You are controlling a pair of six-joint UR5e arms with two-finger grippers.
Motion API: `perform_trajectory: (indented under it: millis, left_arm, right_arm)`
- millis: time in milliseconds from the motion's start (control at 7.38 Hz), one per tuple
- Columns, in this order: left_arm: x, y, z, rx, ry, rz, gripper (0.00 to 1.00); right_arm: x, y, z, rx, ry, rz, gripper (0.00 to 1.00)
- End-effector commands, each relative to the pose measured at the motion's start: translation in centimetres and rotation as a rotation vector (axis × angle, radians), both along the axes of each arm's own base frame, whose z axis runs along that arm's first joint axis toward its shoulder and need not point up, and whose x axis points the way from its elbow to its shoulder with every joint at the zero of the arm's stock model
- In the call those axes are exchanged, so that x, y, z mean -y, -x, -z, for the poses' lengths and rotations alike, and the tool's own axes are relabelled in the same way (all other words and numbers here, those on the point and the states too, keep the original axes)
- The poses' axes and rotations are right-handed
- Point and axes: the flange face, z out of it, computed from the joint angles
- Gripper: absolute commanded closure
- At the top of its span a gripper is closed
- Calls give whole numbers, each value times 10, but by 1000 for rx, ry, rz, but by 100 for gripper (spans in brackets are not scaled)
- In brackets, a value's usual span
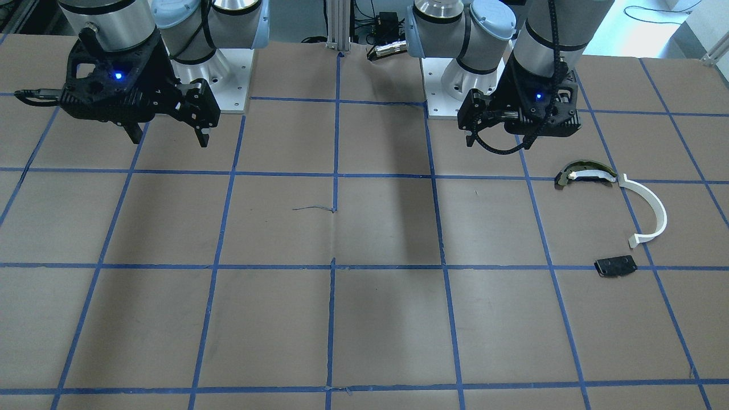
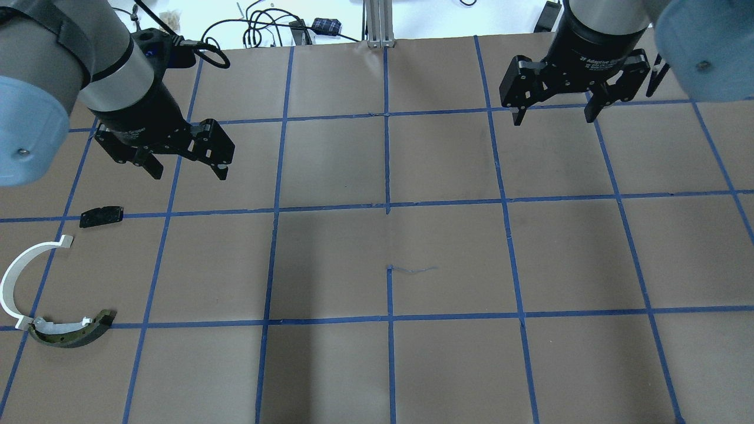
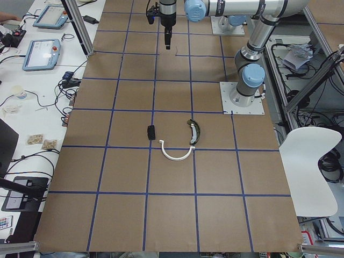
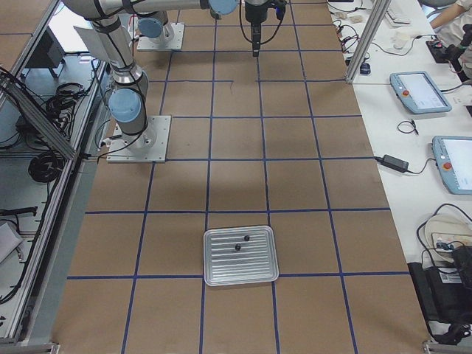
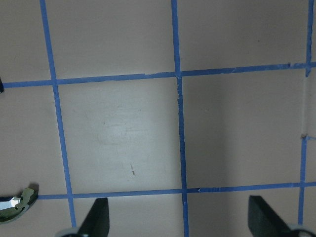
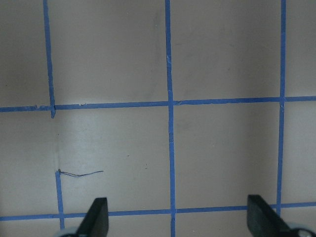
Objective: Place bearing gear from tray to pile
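Observation:
The pile lies on the table at my left: a white half-ring arc [image 2: 16, 281], a dark olive curved piece with a white strip [image 2: 73, 331] and a flat black plate [image 2: 101, 216]. It also shows in the front view [image 1: 649, 209]. A metal tray [image 4: 221, 276] at the table's right end holds two small dark bearing gears [image 4: 245, 237]; it shows only in the exterior right view. My left gripper [image 2: 189, 174] is open and empty, above the table, nearer me than the black plate. My right gripper [image 2: 554, 119] is open and empty, high over the table's far right part.
The brown table is marked with a blue tape grid [image 2: 387, 206]. Cables and a post [image 2: 377, 23] sit past the far edge. Desks with tablets [image 4: 420, 92] stand on the operators' side. A white chair [image 3: 309, 161] stands behind the robot.

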Motion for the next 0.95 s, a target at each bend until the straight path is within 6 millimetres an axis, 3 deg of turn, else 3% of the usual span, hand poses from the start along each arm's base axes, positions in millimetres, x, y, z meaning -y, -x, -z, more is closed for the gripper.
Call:
perform_trajectory:
  millis: [0,407,542,678,814]
  left_arm:
    - [0,0,-2,0,4,-1,0]
    - [1,-1,-2,0,6,-2,0]
    - [1,0,-3,0,7,-1,0]
    - [1,0,-3,0,7,-1,0]
    - [1,0,-3,0,9,-1,0]
  right_arm:
    - [2,0,1,-1,-1,-5,0]
    - [3,1,-5,-6,4,-11,0]
    - [8,17,-8,-20,11,-54,0]
    - [16,47,-13,-35,10,-158,0]
    - [23,94,-13,-47,-1,-192,0]
